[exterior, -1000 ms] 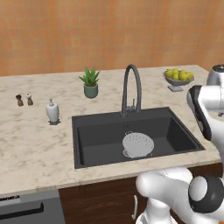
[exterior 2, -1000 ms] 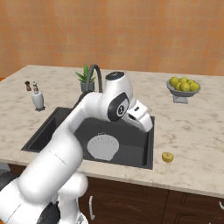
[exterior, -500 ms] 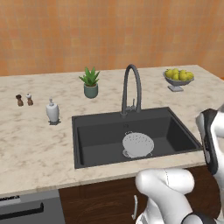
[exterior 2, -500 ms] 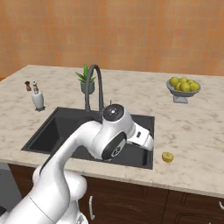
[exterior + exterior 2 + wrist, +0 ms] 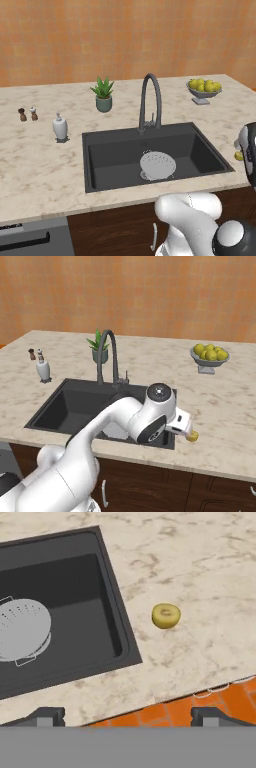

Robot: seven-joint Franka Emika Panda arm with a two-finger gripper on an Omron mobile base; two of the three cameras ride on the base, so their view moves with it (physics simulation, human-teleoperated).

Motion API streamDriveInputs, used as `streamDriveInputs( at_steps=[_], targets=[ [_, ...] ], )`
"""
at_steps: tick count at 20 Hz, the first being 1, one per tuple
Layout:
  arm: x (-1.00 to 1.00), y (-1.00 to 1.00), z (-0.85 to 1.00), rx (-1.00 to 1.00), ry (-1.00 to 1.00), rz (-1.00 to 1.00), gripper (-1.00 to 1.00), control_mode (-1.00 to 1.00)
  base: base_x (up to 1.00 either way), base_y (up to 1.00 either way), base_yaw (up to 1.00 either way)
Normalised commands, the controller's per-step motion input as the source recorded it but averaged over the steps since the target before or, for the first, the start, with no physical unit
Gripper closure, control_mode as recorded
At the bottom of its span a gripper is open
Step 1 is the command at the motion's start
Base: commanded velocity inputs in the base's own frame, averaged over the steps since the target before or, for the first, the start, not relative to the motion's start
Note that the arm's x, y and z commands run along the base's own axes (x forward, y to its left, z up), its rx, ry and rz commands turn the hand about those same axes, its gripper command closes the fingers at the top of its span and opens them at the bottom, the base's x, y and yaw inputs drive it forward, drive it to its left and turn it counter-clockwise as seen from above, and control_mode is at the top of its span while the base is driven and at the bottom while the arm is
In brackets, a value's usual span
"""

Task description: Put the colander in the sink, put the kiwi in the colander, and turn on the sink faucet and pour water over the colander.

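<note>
The kiwi (image 5: 166,615) lies on the marble counter just right of the sink (image 5: 112,602), near the counter's front edge. The pale holed colander (image 5: 22,629) sits upright on the basin floor. My gripper (image 5: 127,716) hovers above the front of the counter, open wide and empty. The kiwi is ahead of it, a little toward the right fingertip (image 5: 210,714). From the right base camera the kiwi (image 5: 192,436) peeks out beside the end of my arm. The colander (image 5: 157,166) rests in the sink (image 5: 100,160) in front of the faucet (image 5: 150,100).
A pedestal bowl of yellow-green fruit (image 5: 203,89) stands at the back right. A potted plant (image 5: 103,95) stands behind the sink; a soap bottle (image 5: 60,127) and two small shakers (image 5: 27,114) stand left of the sink. Beyond the counter's front edge an orange floor (image 5: 200,704) shows.
My arm has swung down and to the right, from above the sink to the counter's front right corner by the kiwi. The colander and kiwi have not moved. The gripper has stayed open.
</note>
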Motion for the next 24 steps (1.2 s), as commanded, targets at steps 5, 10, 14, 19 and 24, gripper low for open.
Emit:
streamDriveInputs(
  at_steps=[5,10,14,19,24],
  targets=[
    [0.02,-0.42,-0.41,0.05,0.05,0.02,-1.0,-1.0,0.0,0.0,0.0],
    [0.29,-0.05,-0.62,-0.02,0.0,0.0,-1.0,-1.0,0.0,0.0,0.0],
    [0.52,-0.01,-0.63,-0.06,0.02,0.0,-1.0,-1.0,0.0,0.0,0.0],
    [0.32,-0.18,-0.41,-0.01,0.04,0.0,-1.0,-1.0,0.0,0.0,0.0],
    [0.22,-0.5,-0.1,0.01,0.04,0.0,-1.0,-1.0,0.0,0.0,0.0]
  ],
)
